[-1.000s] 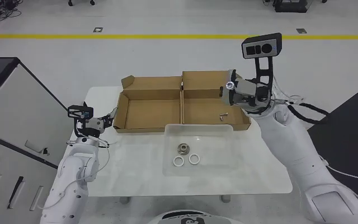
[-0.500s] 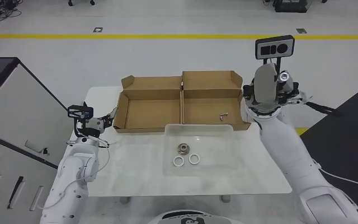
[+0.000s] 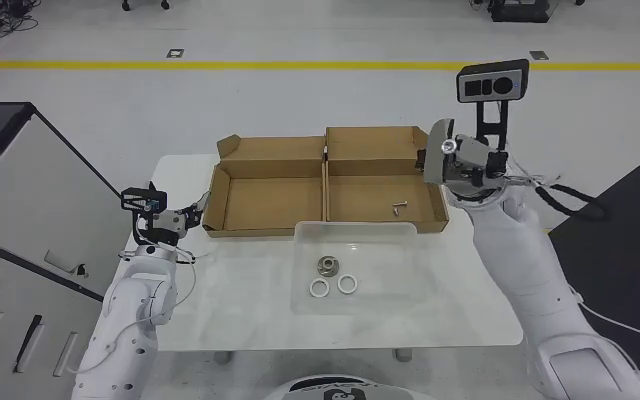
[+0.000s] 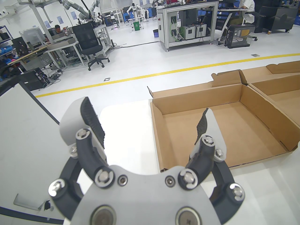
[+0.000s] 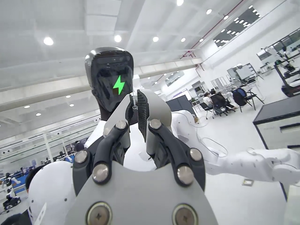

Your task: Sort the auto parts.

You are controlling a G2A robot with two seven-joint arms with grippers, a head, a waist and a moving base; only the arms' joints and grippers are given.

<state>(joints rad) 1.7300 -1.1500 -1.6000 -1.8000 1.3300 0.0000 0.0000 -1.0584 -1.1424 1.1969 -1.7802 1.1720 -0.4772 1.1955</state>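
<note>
My right gripper (image 5: 134, 99) is raised and turned upward, shut on a small threaded metal part (image 5: 134, 103) pinched at its fingertips. In the top view the right gripper (image 3: 437, 158) hangs above the right end of the right cardboard box (image 3: 365, 195). Two small bolts lie in that box. The clear tray (image 3: 355, 229) in front of the boxes holds a grey metal gear (image 3: 326, 265) and two white rings (image 3: 318, 288) (image 3: 347, 283). My left gripper (image 4: 145, 108) stands open just left of the bare left cardboard box (image 4: 234, 127), also seen as the left gripper (image 3: 197, 210).
Both boxes sit side by side at the table's far side, flaps open. White table (image 3: 250, 300) surface lies bare around the tray. A grey cabinet (image 3: 40, 200) stands off the table's left edge.
The right arm lifted away from over the right box, swung out to the right, then came back near the box's right end with its gripper turned upward. The left arm kept still.
</note>
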